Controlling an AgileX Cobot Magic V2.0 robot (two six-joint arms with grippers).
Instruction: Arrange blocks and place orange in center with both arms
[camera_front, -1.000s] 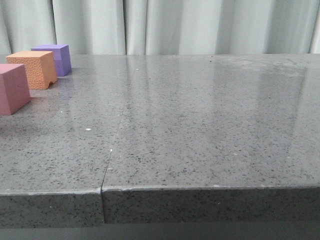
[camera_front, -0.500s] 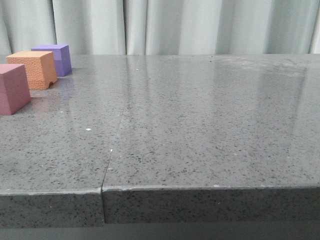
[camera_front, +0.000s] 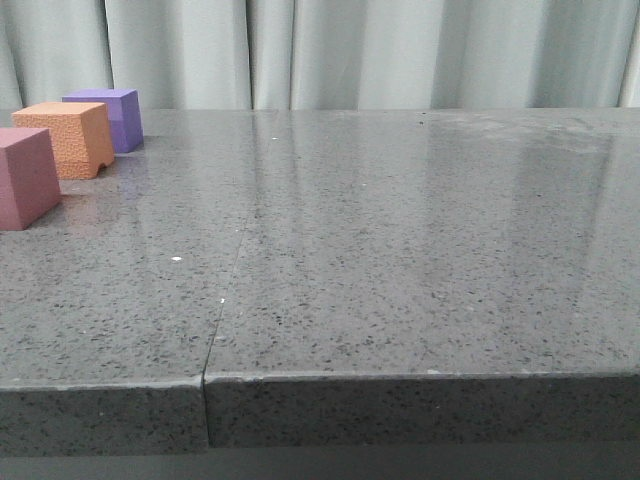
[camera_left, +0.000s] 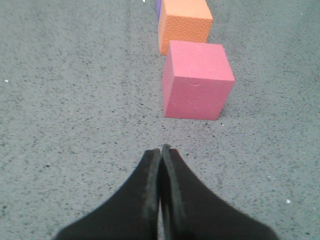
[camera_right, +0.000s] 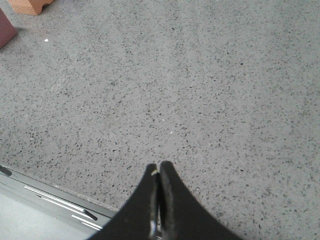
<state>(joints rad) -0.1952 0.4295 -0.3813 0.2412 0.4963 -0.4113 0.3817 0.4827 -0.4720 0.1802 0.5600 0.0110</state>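
Orange cube (camera_front: 64, 138): it stands upright on the grey speckled tabletop (camera_front: 400, 250), at the far left of the front view. It is the middle one in a row of three cubes. Its front face has a rough texture, and a small arched notch is cut in the bottom edge on one side. No gripper touches it.

Purple cube (camera_front: 110, 117): it stands just behind the orange cube, farther from the camera, and is partly hidden by it. If the two touch, I cannot tell. In the left wrist view only a thin purple strip (camera_left: 158, 7) shows beside the orange cube (camera_left: 184, 25).

Pink-red cube (camera_front: 24, 177): it stands just in front of the orange cube, nearer to the table edge, and the left border of the front view cuts it. In the left wrist view (camera_left: 197, 80) it looks very near the orange cube; a gap between them I cannot make out.

Left gripper (camera_left: 161, 150): it is near the pink-red cube, on the side away from the orange cube. The two dark fingers are pressed together and hold nothing.

Right gripper (camera_right: 158, 166): it is well apart from the orange cube (camera_right: 30, 5), near the table edge. Its fingers are also closed together, with nothing between them.

Curtain (camera_front: 350, 50): pale, folded, behind the table, beyond the purple cube.
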